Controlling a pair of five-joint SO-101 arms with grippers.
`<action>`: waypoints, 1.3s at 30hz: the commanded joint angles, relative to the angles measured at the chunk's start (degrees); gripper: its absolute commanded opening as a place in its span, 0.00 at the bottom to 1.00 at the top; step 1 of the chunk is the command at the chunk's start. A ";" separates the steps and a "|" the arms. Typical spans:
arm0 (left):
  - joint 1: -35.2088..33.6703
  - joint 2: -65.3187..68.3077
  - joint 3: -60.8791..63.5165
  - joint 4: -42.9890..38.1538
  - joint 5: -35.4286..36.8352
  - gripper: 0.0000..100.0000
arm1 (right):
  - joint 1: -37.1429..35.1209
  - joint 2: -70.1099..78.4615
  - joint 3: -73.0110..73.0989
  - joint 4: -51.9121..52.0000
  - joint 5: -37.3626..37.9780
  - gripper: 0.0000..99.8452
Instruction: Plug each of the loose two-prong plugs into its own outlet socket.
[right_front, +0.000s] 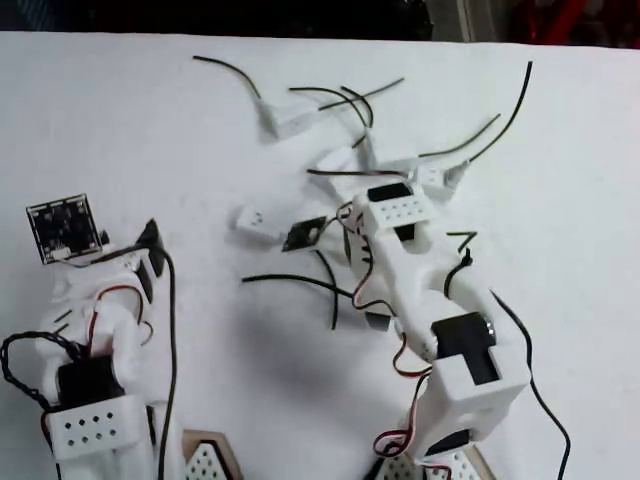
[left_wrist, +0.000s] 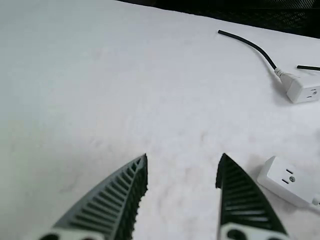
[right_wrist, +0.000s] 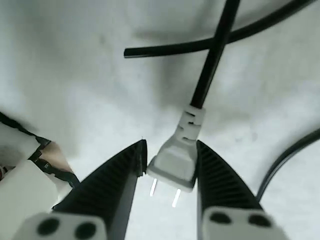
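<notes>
In the right wrist view my right gripper (right_wrist: 171, 143) is shut on a white two-prong plug (right_wrist: 174, 165). Both fingers press its sides, the prongs point back toward the wrist, and its black cord (right_wrist: 212, 60) runs away over the table. From above, the right arm (right_front: 400, 215) stretches to the table's middle among white outlet sockets (right_front: 430, 176). My left gripper (left_wrist: 182, 157) stands open over bare table with nothing between its fingers; from above it sits at the left (right_front: 150, 245). One white socket (left_wrist: 287, 179) lies just beyond it, another socket (left_wrist: 305, 91) with a black cord farther off.
Loose black cords (right_front: 300, 285) cross the table near the right arm. A small white socket block (right_front: 255, 218) and a corded socket (right_front: 285, 120) lie toward the middle and back. The table's far edge (right_front: 320, 38) meets a dark background.
</notes>
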 joint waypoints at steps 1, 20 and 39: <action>-0.22 -0.48 -1.14 -1.41 0.35 0.23 | -0.48 -2.59 -0.26 -0.57 -0.79 0.14; -0.22 -0.48 -1.14 -1.41 0.35 0.23 | -3.03 -2.51 -0.09 0.31 -4.84 0.18; -0.22 -0.48 -1.14 -1.41 0.35 0.23 | -3.12 4.44 -0.09 -3.21 -4.92 0.11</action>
